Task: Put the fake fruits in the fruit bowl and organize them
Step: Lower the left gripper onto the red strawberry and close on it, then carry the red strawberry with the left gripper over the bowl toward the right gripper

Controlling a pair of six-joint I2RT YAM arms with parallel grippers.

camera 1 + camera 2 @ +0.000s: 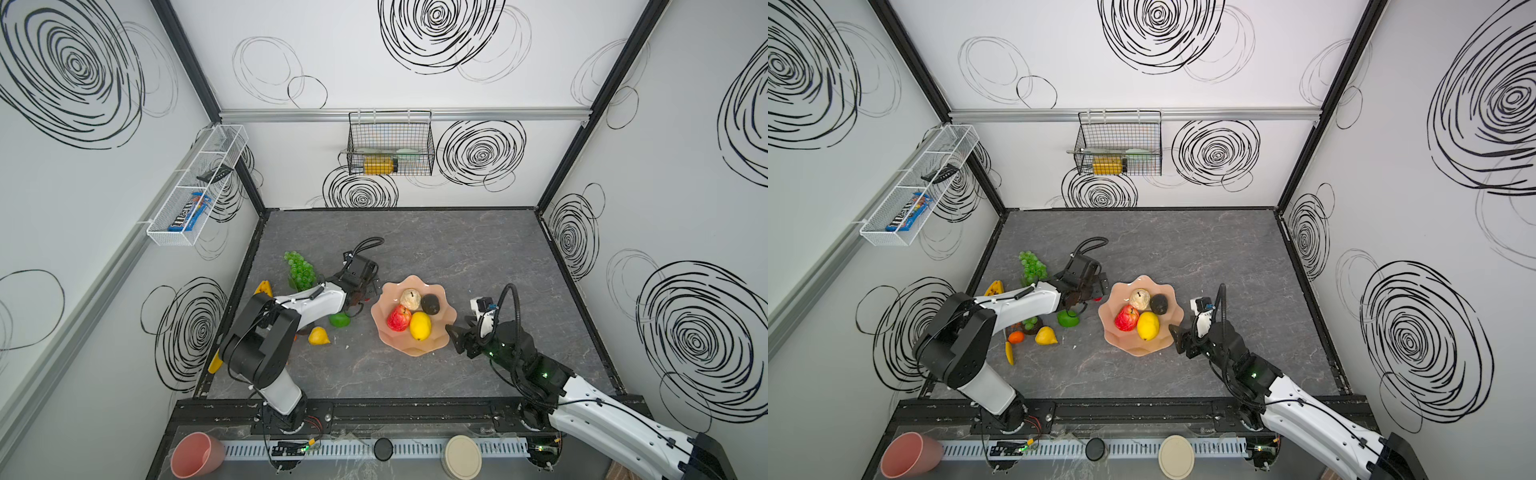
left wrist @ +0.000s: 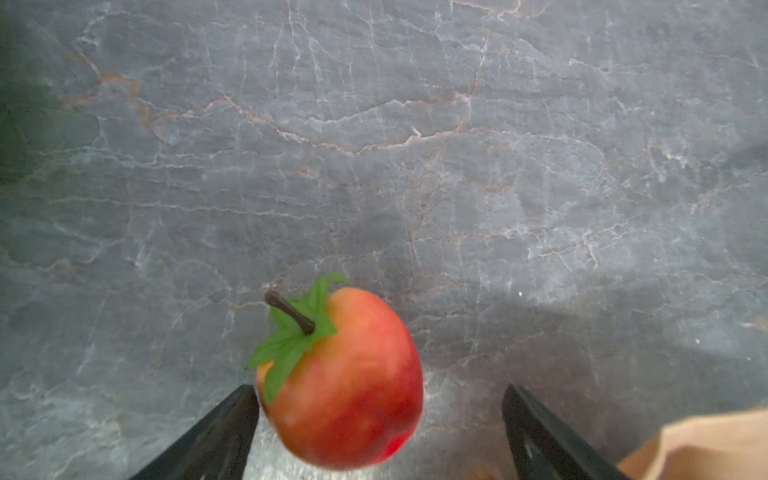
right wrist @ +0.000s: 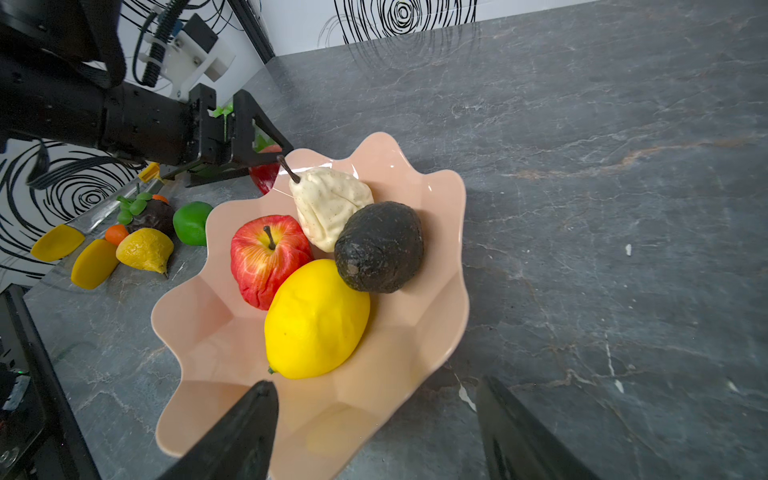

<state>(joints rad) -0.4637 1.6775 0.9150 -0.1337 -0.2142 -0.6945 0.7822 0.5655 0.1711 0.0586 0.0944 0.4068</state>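
The peach-pink scalloped fruit bowl holds a red apple, a yellow lemon, a beige pear and a dark avocado. My left gripper is open just left of the bowl. A red-orange fruit with green leaves lies on the table between its fingers, close to one and clear of the other. My right gripper is open, straddling the bowl's near rim. Grapes, a lime, a yellow fruit, an orange and a mangosteen lie on the left.
Yellow-handled tongs lie by the left wall under my left arm. A plain pink cup and a beige disc sit on the front ledge. A black wire basket hangs on the back wall and a white one on the left wall.
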